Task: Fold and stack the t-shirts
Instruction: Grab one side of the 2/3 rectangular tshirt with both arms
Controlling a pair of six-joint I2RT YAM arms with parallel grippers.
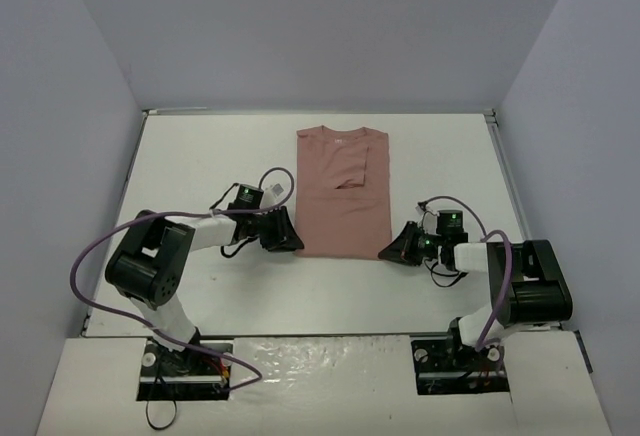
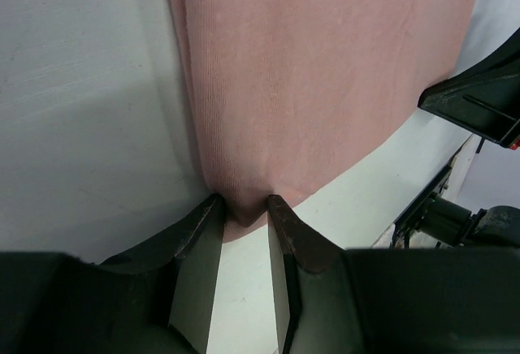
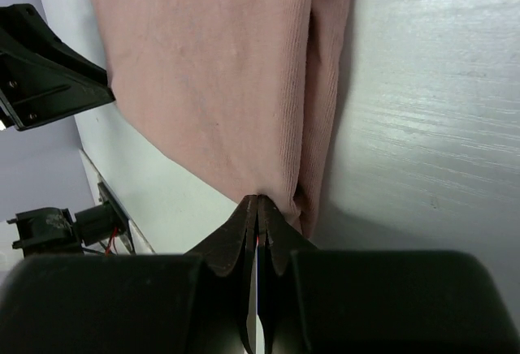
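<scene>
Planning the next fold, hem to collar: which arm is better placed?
Probably left: the left gripper has shirt hem bunched between its fingers; the right gripper looks shut at the edge.

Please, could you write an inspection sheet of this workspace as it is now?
Surface: flat white table.
Job's things: one dusty-pink cloth t-shirt, sleeves folded in, lying flat as a long rectangle, collar at the far side.
Clutter: nothing seen.
Grippers: left pincer part open on the shirt's near left corner; right pincer shut on its near right corner.
Cables: left arm's purple cable and right arm's purple cable, both looped.
Surroundings: pale grey walls on three sides.
</scene>
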